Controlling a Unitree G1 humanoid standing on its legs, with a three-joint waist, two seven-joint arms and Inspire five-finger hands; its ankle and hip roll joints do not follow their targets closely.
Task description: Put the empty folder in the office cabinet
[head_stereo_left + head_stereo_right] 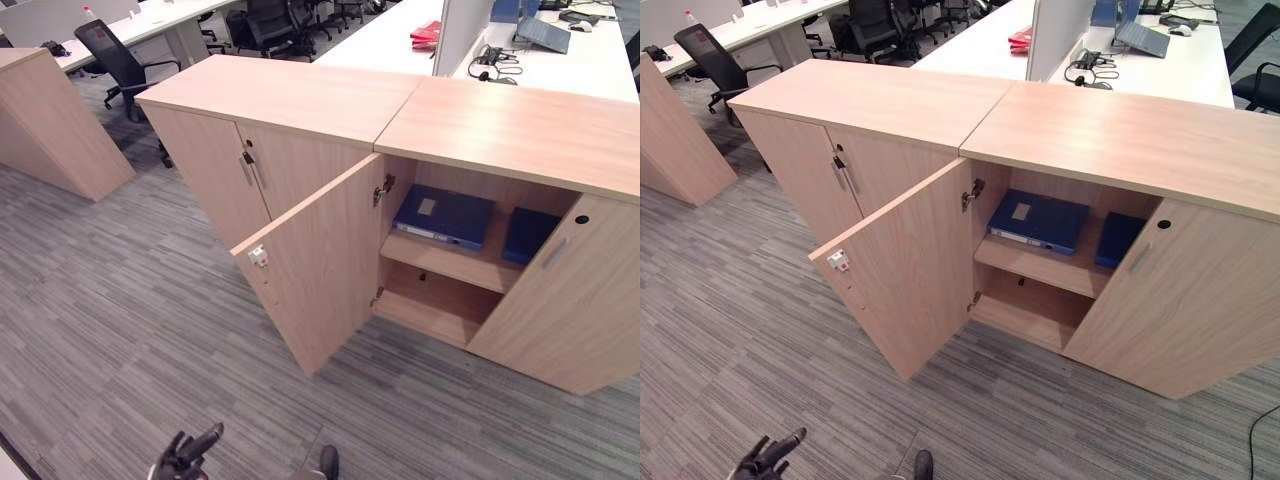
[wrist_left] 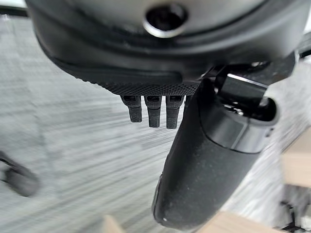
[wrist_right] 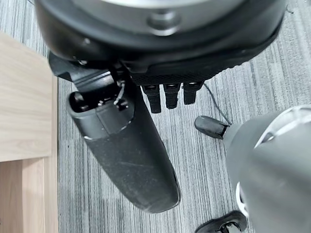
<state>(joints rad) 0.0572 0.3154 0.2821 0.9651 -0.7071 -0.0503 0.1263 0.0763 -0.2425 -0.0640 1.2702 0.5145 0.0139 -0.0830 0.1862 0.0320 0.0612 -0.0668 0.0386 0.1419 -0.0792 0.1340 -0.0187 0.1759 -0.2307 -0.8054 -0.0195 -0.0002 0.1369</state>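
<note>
With both blue folders (image 1: 444, 216) lying on the cabinet's (image 1: 500, 130) upper shelf, I am hanging my left hand (image 1: 186, 455) and right hand (image 3: 131, 145) released, judging the open door (image 1: 315, 265) needs closing squarely.

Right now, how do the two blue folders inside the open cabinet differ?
The left folder lies flat on the upper shelf in full view, with a pale label on its cover. The right folder is partly hidden behind the closed right door and shows no label. Both are dark blue and share that shelf.
</note>
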